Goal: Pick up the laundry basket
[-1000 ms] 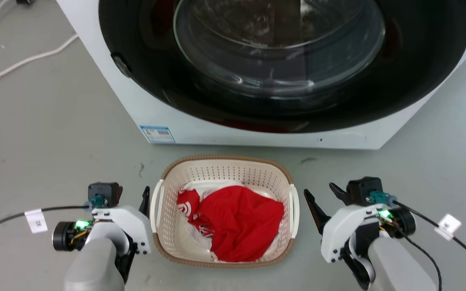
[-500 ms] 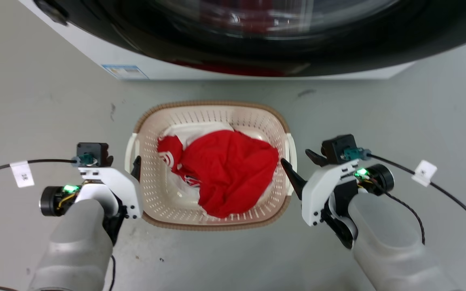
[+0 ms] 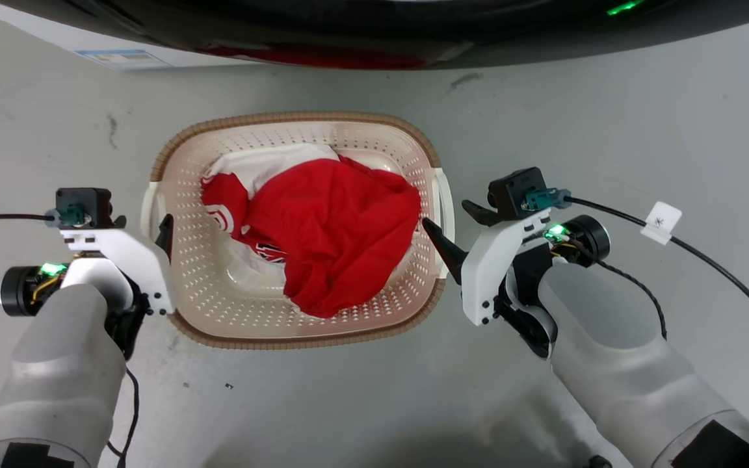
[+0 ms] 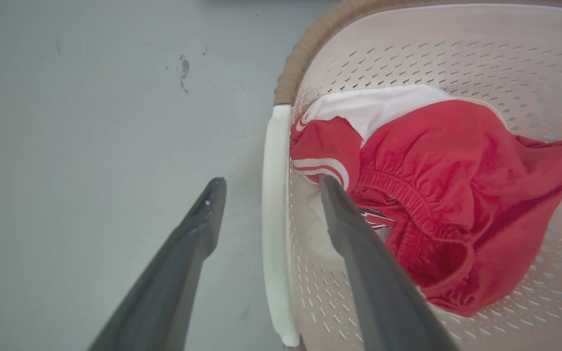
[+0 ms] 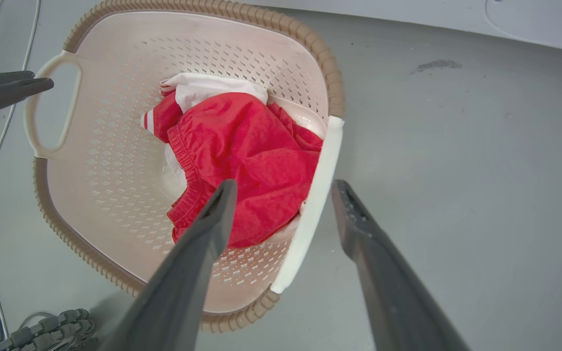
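My left tool (image 4: 271, 191) is open astride the left handle (image 4: 275, 146) of the laundry basket (image 3: 296, 117). My right tool (image 5: 283, 187), also open, straddles the right handle (image 5: 327, 151)

Clearances about the laundry basket (image 3: 296, 339).
- Far side: washing machine (image 3: 361, 32) stands near, with a strip of bare floor (image 3: 608, 97) between.
- Near, left and right sides: open floor.
- At the left handle (image 4: 275, 219): free gaps on both sides, inside the spread fingers of the left gripper (image 4: 272, 181).
- At the right handle (image 5: 317, 195): straddled by the right gripper (image 5: 285, 185). Outer side clear, inner side crowded by the red garment (image 3: 329, 234).
- Interior: garment heaped over the middle and right. Perforated bottom bare along the left and near walls.
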Motion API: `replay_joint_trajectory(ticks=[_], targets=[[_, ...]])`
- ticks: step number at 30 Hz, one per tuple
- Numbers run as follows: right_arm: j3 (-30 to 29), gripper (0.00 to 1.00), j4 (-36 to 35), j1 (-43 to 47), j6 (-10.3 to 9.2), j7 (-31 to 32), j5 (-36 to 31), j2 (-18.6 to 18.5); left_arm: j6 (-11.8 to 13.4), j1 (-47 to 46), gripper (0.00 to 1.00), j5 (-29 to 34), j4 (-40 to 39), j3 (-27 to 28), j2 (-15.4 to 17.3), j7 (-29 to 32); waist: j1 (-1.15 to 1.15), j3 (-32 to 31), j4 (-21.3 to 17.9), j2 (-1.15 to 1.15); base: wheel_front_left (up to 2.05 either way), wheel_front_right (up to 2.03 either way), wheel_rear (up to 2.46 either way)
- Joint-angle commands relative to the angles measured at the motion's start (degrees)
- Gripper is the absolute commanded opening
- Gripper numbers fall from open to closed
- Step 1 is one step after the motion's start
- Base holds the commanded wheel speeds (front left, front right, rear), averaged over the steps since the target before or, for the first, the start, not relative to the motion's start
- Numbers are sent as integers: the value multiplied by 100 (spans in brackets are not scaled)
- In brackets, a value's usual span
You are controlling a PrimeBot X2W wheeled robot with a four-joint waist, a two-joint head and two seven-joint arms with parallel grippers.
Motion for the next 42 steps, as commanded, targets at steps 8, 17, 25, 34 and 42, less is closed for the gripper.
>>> replay_joint_trajectory(ticks=[8, 17, 25, 34, 42], targets=[[505, 100, 310, -525, -2, -27, 459, 3, -2, -360, 100, -412, -143, -434, 235, 119, -1, 429, -41, 0, 0, 0, 0], [839, 100, 557, -979, -2, -67, 747, 4, -2, -743, 100, -676, -101, -848, 167, 168, -1, 831, 90, 0, 0, 0, 0], [1089, 100, 627, -1149, -1, 34, 993, 5, -2, -917, 100, -875, 1, -1104, 94, 166, -1, 1033, 156, 0, 0, 0, 0], [1374, 0, 680, -1177, 21, 118, 1303, 26, -16, -1051, 0, -1212, 18, -1337, -6, 201, -1, 1124, 210, 0, 0, 0, 0], [1605, 0, 699, -1145, 40, 86, 1529, 54, -4, -1047, 0, -1495, -37, -1632, 6, 295, -1, 1090, 213, 0, 0, 0, 0]])
